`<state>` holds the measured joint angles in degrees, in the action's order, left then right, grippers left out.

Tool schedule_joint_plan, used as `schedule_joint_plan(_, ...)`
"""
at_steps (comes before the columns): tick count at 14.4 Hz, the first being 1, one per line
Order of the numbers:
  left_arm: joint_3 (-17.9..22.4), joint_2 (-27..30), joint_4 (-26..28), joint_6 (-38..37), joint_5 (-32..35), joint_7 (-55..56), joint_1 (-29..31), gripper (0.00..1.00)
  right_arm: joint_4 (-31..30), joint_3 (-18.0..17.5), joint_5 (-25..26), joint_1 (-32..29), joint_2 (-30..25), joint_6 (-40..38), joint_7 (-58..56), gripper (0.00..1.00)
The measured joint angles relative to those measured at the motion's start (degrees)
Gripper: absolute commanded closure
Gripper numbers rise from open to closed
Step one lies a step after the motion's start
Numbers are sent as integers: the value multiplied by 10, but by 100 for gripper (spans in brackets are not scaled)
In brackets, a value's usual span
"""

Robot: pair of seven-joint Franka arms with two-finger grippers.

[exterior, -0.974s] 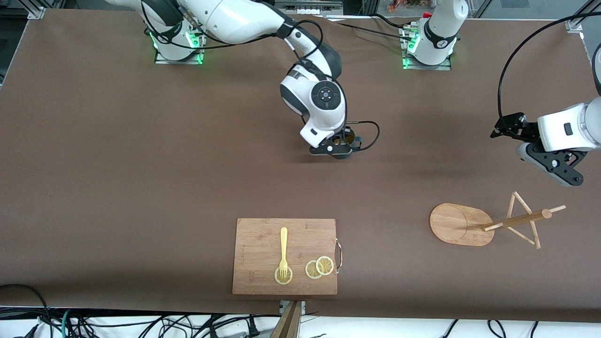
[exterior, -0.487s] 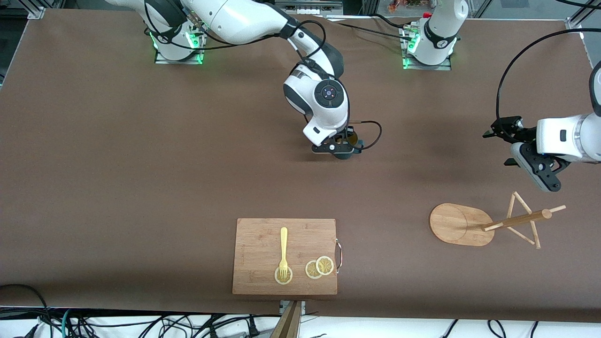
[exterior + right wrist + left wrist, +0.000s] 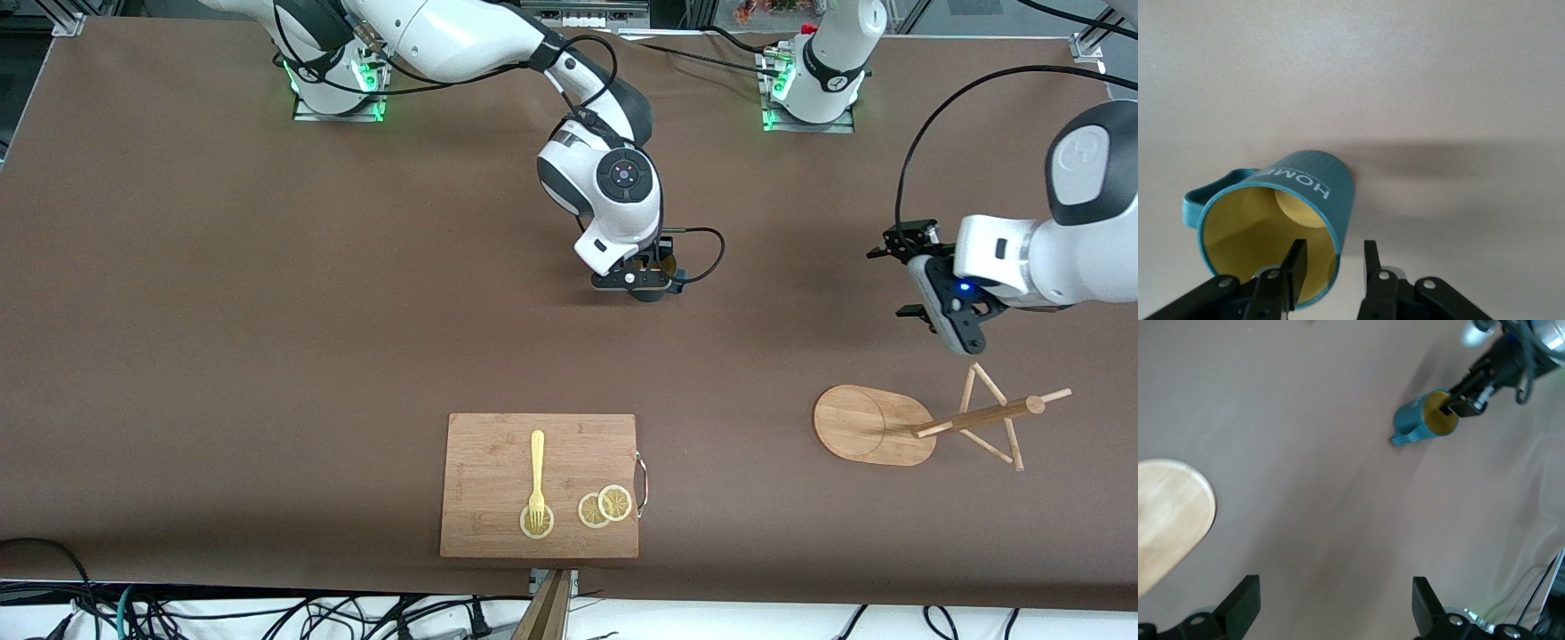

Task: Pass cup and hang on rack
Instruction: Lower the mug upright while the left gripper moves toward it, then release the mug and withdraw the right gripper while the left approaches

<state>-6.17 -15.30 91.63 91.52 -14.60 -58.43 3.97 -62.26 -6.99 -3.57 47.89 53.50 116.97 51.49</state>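
Observation:
The dark teal cup [image 3: 1308, 190] stands on the brown table near its middle and is mostly hidden under my right gripper in the front view [image 3: 663, 262]. It also shows far off in the left wrist view [image 3: 1421, 423]. My right gripper [image 3: 1335, 267] is open, with one finger inside the cup and one outside its wall, touching neither. It shows in the front view [image 3: 652, 277]. My left gripper [image 3: 900, 276] is open and empty over bare table between cup and rack; its fingers are wide apart [image 3: 1336, 613]. The wooden rack [image 3: 867, 425] stands nearer the front camera, toward the left arm's end.
A wooden cutting board [image 3: 484, 444] lies near the table's front edge with a yellow fork [image 3: 537, 471] and lemon slices [image 3: 605, 507] on it. A black cable [image 3: 707, 253] loops beside the right wrist. The rack's oval base shows in the left wrist view [image 3: 1168, 513].
My left arm has swung in from the table's end toward the cup, and its gripper has turned. My right gripper has shifted only slightly at the cup.

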Motion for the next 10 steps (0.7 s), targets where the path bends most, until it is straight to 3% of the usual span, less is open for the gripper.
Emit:
schedule_joint_plan(2,-2,7,16,19,0,-47,-16,0,16,4,0,-15,-17,-29,0,0)
schedule_joint_plan(6,-25,9,79,68,0,-146,-20,0,28,6,-2,-87,-92,-113,-51,0)
schedule_joint_plan(10,-81,13,174,151,-18,-215,-22,0,28,15,-3,-186,-151,-198,-133,0)
